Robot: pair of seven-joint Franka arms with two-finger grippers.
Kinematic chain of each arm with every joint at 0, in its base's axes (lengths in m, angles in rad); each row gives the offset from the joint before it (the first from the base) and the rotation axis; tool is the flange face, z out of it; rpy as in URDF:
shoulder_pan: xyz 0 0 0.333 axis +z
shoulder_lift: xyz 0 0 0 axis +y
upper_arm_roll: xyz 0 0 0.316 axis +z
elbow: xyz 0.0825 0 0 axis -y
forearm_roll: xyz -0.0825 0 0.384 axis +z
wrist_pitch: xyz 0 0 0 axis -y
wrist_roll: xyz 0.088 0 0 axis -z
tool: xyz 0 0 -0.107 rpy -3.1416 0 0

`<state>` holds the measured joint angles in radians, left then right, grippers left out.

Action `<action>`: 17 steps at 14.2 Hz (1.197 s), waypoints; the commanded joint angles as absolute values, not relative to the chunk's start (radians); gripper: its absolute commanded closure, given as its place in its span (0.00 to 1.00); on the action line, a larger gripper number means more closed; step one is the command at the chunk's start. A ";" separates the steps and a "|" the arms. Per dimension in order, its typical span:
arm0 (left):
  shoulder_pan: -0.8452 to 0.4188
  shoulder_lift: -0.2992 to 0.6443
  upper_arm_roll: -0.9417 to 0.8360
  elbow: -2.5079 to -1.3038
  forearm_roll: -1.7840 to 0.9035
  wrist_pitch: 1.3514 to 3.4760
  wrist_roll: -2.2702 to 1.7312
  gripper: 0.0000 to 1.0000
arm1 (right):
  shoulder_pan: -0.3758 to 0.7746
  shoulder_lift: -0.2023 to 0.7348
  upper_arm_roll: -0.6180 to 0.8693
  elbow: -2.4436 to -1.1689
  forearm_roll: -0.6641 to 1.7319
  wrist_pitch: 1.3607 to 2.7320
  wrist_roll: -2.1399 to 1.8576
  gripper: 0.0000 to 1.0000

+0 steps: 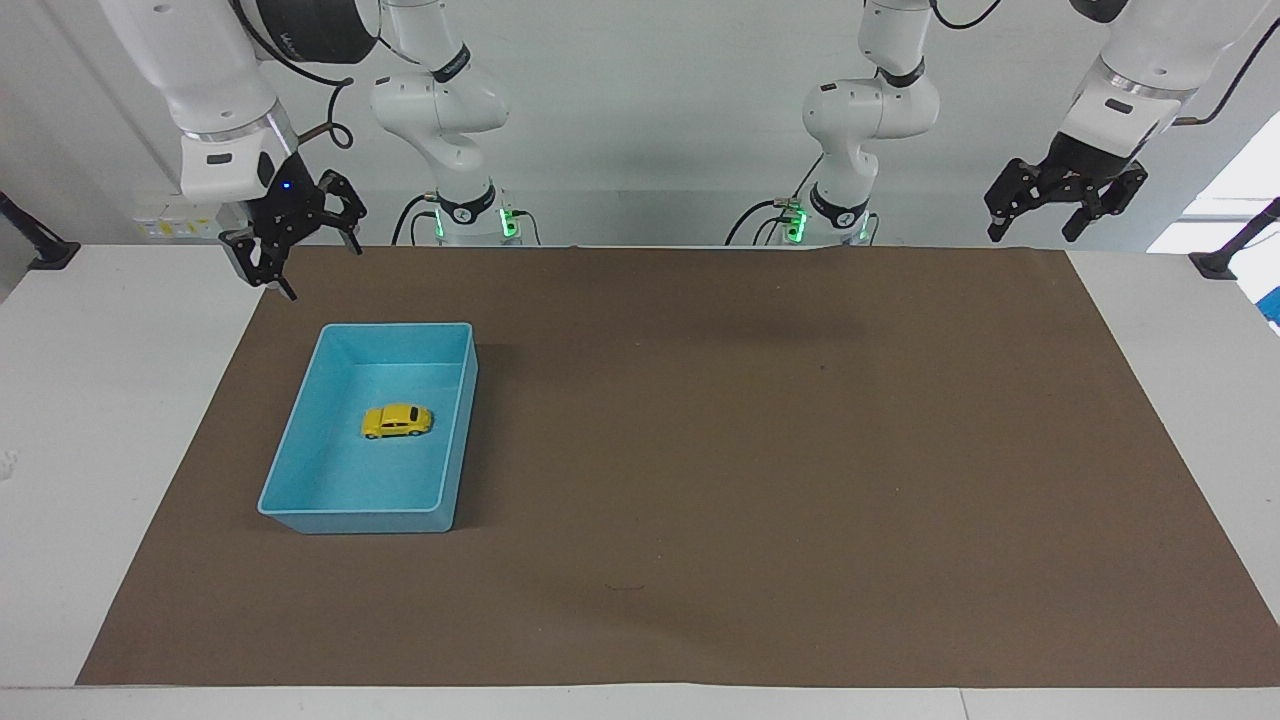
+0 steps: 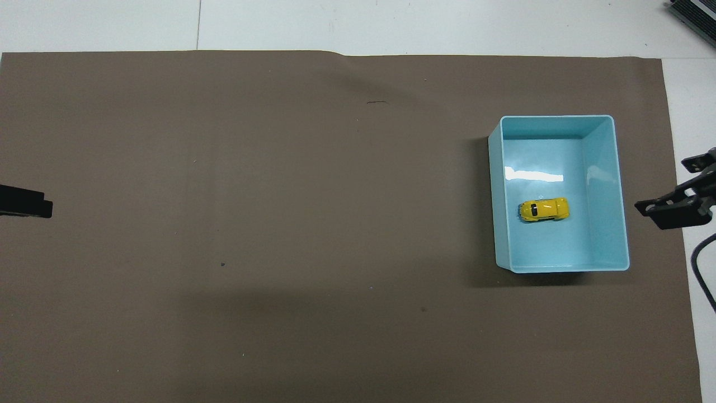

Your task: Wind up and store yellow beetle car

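We see a white table [image 1: 120, 400] with a big brown mat [image 1: 750, 450] spread over most of it. On the mat, toward the right arm's end of the table, sits a blue tray [image 1: 290, 455]. The yellow beetle car [image 1: 397, 421] is inside the blue tray, down on its wheels, near the middle of the tray floor. Nothing is touching the car.

The right pincer [image 1: 295, 250] hangs up in the air over the edge of the mat, well apart from the tray. Its fingers are spread wide and we see nothing in them. From above we only see part of this pincer [image 2: 679, 196] at the side, past the tray wall.

The left pincer [image 1: 1062, 205] waits high up over the table's other end, far from the tray. Its fingers are spread apart too, and they hold nothing. In the view from above, only a dark tip of it [image 2: 25, 201] shows at the edge.
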<state>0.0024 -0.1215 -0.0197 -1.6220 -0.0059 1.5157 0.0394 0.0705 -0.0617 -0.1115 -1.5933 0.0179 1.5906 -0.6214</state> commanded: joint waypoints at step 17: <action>-0.008 -0.132 -0.009 -1.617 -0.015 1.496 0.029 0.00 | 0.058 -0.048 -0.044 -1.497 0.025 1.491 0.023 0.00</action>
